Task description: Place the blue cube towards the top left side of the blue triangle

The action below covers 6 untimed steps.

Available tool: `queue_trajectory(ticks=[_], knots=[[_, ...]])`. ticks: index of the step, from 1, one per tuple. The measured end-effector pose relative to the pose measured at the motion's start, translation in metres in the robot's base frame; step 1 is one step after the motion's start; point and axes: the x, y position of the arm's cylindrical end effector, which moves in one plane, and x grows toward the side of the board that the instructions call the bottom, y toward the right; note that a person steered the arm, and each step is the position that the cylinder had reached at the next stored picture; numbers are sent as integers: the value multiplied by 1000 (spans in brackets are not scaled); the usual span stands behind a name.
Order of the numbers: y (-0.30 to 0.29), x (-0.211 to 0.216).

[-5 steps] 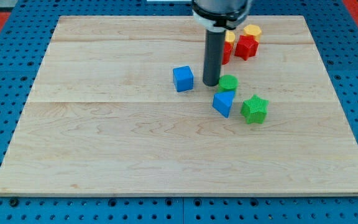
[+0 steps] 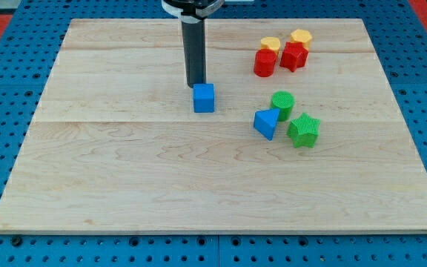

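You see the blue cube resting flat on the table. The blue triangle lies apart, toward the view's lower right of it.

my tip stands upright on the board, the rod rising toward the view's top.

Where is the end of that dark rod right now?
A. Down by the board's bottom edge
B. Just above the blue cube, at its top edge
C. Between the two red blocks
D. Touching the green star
B: my tip sits right at the top edge of the blue cube, well to the view's left of the blue triangle.
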Motion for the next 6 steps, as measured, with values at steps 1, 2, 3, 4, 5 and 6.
queue_trajectory(ticks=[1, 2, 3, 4, 5, 6], knots=[[-30, 0], [-38, 7], [-3, 23], [30, 28], [36, 28], [44, 27]])
